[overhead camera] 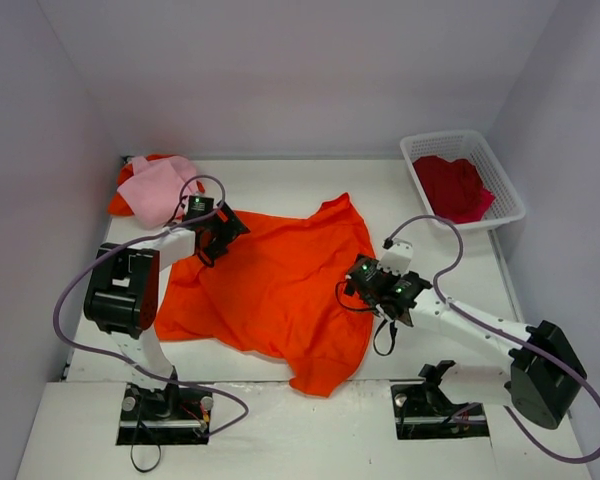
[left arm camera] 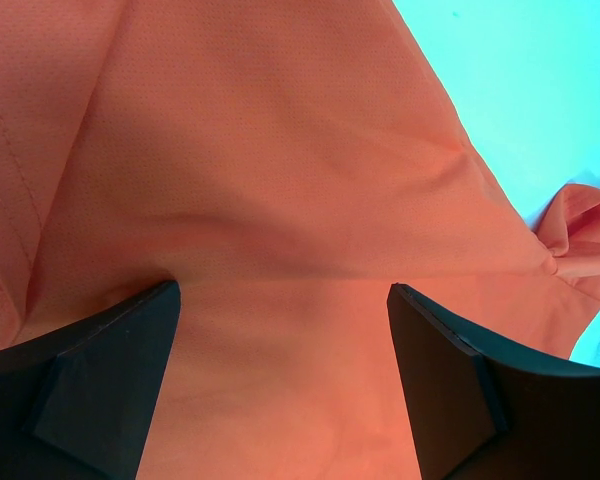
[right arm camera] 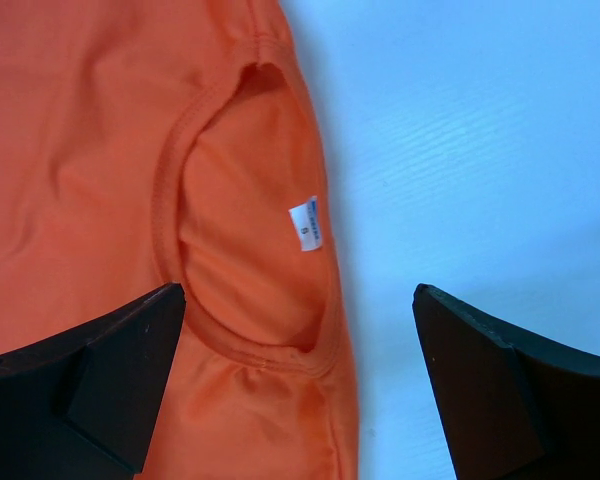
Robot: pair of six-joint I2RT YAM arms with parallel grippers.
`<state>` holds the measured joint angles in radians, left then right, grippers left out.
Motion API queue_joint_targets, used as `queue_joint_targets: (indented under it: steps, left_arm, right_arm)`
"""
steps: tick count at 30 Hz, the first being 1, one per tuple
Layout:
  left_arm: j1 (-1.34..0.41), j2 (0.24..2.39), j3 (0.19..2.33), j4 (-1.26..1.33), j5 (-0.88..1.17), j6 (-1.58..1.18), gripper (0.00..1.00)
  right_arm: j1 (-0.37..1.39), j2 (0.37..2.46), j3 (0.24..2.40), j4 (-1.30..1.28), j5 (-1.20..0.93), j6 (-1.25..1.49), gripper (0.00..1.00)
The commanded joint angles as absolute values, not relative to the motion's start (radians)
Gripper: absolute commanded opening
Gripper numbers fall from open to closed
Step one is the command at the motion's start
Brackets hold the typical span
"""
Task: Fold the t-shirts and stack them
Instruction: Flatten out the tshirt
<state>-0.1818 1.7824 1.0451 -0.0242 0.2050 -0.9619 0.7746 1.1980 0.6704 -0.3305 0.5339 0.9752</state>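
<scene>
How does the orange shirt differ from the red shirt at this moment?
The orange shirt lies spread on the table; the red shirt sits bunched in the basket. The left pincer and right pincer, both open, hover over the orange shirt; neither is near the red shirt. The orange shirt is bright, the red shirt deep crimson. Neither is folded yet.

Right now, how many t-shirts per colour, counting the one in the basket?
Bright orange cloth t-shirt, spread out mid-table: 1
Pale pink cloth t-shirt, far left: 1
Deep red cloth t-shirt, in the white plastic lattice basket: 1
Total: 3
The orange cloth under the pink one is not counted; cannot tell if it is a separate shirt.
</scene>
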Motion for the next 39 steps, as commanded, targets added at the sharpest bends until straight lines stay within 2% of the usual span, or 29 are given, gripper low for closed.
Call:
queue_joint_targets:
  steps: [1,13,20,25,39]
  left_arm:
    - [-0.179,1.714,1.054,-0.045,0.204,-0.965,0.8]
    - [-0.183,1.629,1.104,-0.115,0.195,-0.939,0.8]
    - [-0.186,1.767,1.221,-0.107,0.189,-0.945,0.8]
    - [-0.186,1.864,1.354,-0.13,0.164,-0.939,0.8]
    - [-0.175,2.033,1.522,-0.166,0.123,-0.916,0.8]
  right_arm:
    - [0.808,1.201,0.759,-0.342,0.554,0.985,0.94]
    - [0.969,1.416,0.897,-0.334,0.588,0.999,0.94]
    - [1.092,1.534,0.979,-0.319,0.597,1.022,0.95]
    - [1.118,1.592,0.996,-0.311,0.569,1.046,0.95]
    - [1.164,1.683,0.89,-0.164,0.449,1.108,0.94]
